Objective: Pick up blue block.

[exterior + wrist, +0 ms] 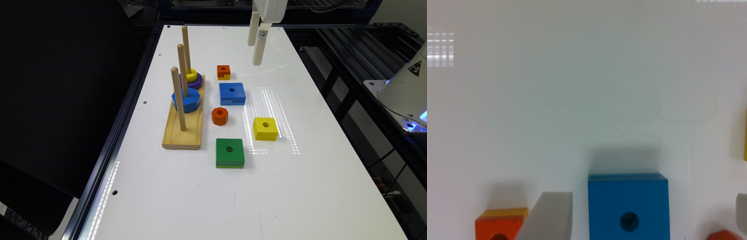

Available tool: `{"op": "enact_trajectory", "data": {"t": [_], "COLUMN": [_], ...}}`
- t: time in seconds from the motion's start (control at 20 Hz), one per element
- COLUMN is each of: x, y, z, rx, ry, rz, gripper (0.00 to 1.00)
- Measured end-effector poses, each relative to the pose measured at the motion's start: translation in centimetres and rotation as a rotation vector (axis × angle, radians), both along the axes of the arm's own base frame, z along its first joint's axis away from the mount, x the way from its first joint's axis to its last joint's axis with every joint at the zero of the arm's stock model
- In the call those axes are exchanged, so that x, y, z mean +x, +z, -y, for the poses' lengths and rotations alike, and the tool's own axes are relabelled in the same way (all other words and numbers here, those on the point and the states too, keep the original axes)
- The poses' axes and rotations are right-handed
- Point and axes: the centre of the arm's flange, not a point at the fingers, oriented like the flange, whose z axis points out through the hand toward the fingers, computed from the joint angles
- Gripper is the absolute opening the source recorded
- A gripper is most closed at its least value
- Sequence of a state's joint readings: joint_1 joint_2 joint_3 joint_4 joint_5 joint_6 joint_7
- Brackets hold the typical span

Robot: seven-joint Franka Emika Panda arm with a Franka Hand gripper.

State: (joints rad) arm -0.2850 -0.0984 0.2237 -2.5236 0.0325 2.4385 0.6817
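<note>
The blue block is a flat square with a round centre hole and a groove along its side, lying on the white table just to the exterior view's right of the peg board. In the wrist view the blue block appears far below, between the two fingers. My gripper hangs in the air above the table's far part, well clear of the block. The gripper is open and holds nothing.
A wooden peg board with three pegs carries a blue octagonal piece and yellow and purple rings. Near the blue block lie a small orange square, an orange octagon, a yellow square and a green square.
</note>
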Motion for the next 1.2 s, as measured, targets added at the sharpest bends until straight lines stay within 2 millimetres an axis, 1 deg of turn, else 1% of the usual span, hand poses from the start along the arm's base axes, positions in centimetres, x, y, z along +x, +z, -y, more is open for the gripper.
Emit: {"op": "enact_trajectory", "data": {"t": [0.25, 0.4, 0.55, 0.65, 0.8, 1.0, 1.1, 1.2], "x": [0.0, 0.3, 0.6, 0.8, 1.0, 1.1, 1.2, 1.5], "y": [-0.4, -0.5, -0.6, -0.8, -1.7, -1.9, -1.9, -1.8], "z": [0.0, 1.0, 2.4, 2.7, 2.7, 2.6, 2.1, 0.7], "rx": [0.002, -0.002, -0.006, -0.005, 0.000, 0.001, 0.001, 0.003], "ry": [0.000, -0.007, -0.013, -0.015, -0.015, -0.013, -0.008, -0.004], "rz": [-0.003, 0.004, 0.008, 0.005, 0.005, 0.005, 0.005, 0.008], "gripper": [1.00, 1.00, 1.00, 1.00, 1.00, 1.00, 1.00, 1.00]}}
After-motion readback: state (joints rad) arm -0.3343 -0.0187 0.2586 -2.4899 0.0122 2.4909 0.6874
